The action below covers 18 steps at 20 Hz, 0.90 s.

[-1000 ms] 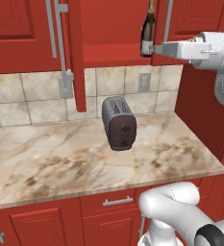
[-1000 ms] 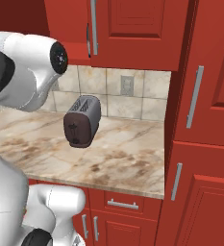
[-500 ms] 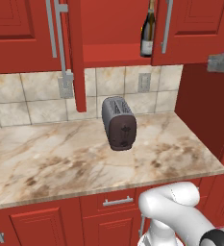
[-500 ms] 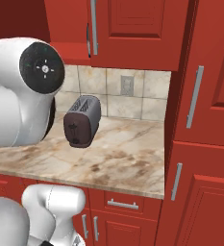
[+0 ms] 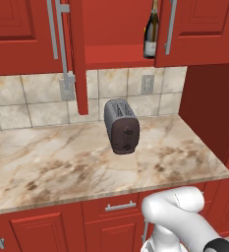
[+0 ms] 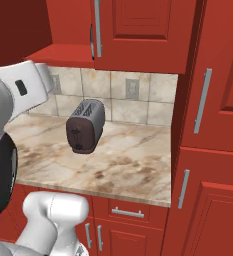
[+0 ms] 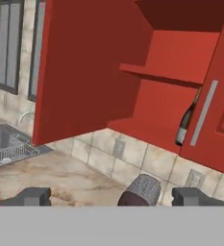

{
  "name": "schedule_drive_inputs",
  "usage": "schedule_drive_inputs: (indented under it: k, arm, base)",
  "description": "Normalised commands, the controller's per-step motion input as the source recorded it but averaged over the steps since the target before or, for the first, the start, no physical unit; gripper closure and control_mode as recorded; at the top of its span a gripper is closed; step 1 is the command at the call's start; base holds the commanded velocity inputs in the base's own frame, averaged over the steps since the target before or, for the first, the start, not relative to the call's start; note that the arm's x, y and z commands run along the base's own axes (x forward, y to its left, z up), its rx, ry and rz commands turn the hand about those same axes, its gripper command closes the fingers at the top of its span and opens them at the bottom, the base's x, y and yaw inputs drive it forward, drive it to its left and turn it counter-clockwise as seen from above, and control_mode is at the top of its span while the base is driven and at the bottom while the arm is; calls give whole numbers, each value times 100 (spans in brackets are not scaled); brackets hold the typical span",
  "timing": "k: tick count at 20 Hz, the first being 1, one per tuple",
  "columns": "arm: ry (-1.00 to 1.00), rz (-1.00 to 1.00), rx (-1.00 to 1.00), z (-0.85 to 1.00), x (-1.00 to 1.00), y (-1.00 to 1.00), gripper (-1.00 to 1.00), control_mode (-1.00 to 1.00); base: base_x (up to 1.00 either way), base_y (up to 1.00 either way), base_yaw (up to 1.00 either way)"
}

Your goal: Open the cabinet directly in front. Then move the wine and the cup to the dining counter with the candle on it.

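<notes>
wine (image 7: 185,126) on cabinet (image 7: 147,127) shelf, well beyond spread gripper (image 7: 111,197)

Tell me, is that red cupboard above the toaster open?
Half open: the cabinet's left door is swung out, showing the wine; its right door looks shut.

Glossy glass wine (image 5: 151,34); marbled worktop (image 5: 76,162).

Even, bright rendered light with no glare. The open cabinet (image 7: 171,91) darkens toward its top, and the toaster (image 5: 121,126) casts hardly any shadow. All views are slightly soft, without edge distortion.
</notes>
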Motion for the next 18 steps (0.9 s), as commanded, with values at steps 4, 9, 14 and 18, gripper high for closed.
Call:
schedule_drive_inputs:
  k: [4,9,14,18]
  arm:
    - [-10,-35,-9,-39,2,-7,-100,-100]
    - [0,-2,0,0,2,0,-100,-100]
    - [-12,0,15,-15,18,-1,-100,-100]
    - [-24,0,16,-24,28,0,-100,-100]
  base:
    - [0,0,0]
    - [0,0,0]
    - [0,0,0]
    - [0,0,0]
